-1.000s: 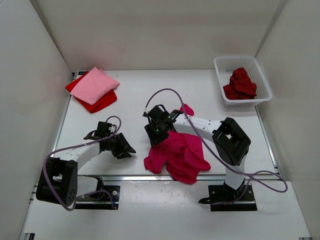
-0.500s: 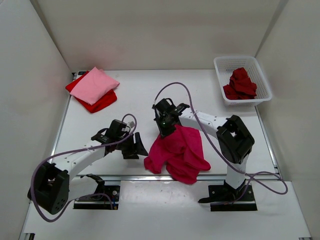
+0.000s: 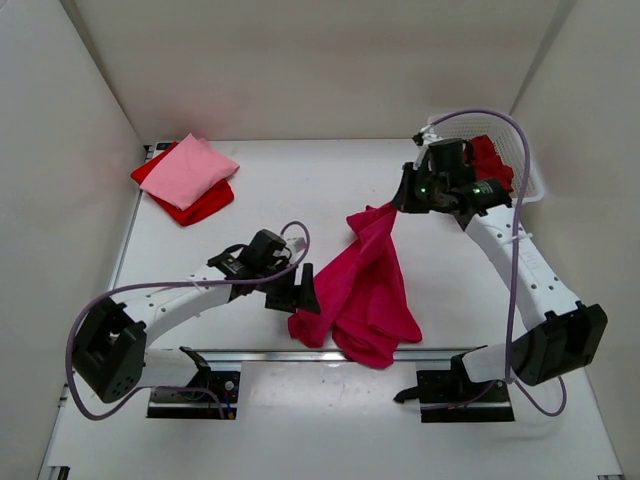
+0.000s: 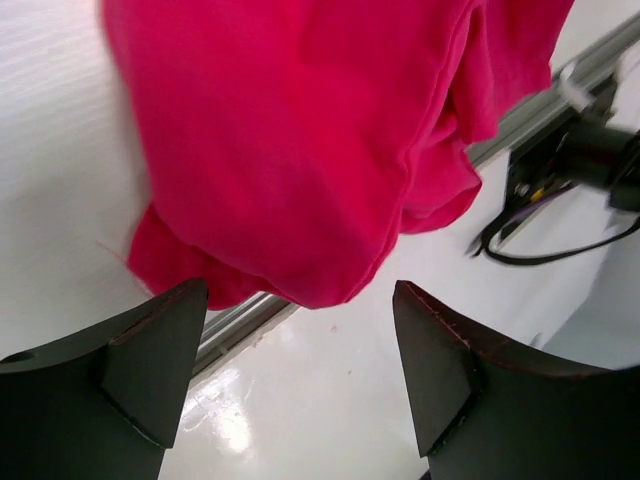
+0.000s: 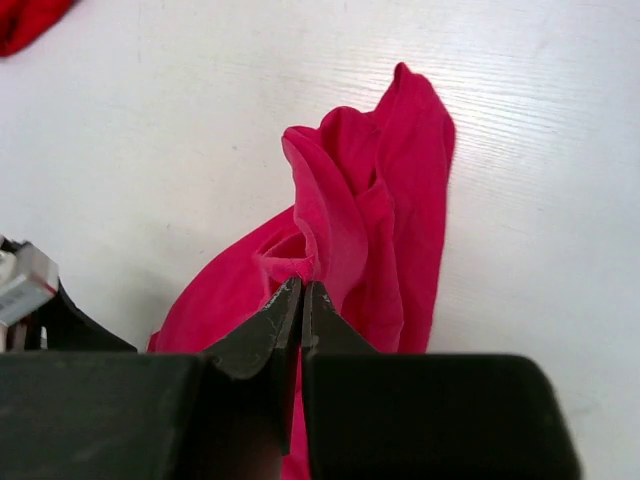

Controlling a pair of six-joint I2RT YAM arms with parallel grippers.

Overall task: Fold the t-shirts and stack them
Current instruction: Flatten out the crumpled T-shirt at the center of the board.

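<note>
The magenta t-shirt [image 3: 360, 290] lies crumpled toward 6 o'clock on the white tabletop [image 3: 270, 190]. From there one stretched strip of it rises toward 2 o'clock. The right gripper [image 3: 403, 198] holds the upper end of this strip. In the right wrist view its jaws are clenched together on a thin fold of the magenta cloth [image 5: 345, 230], with the fingertips [image 5: 290, 300] pressed to each other and the rest of the shirt hanging down to the tabletop below. The left gripper [image 3: 300, 298] is low at the 9 o'clock edge of the crumpled part, just beside the cloth. In the left wrist view its jaws are released and stand wide apart, with nothing between them. The rounded edge of the shirt [image 4: 300, 150] lies just in front of the two dark fingers [image 4: 150, 350], and I cannot tell if they touch it. At 10 o'clock of the tabletop, well apart from both arms, a folded light pink t-shirt [image 3: 190, 170] rests on top of a folded bright red t-shirt [image 3: 205, 207], whose edges show at the sides of the pink one. At 2 o'clock stands a white lattice basket [image 3: 532, 180], partly hidden behind the right arm. A dark red t-shirt [image 3: 490, 158] lies bunched inside it.
</note>
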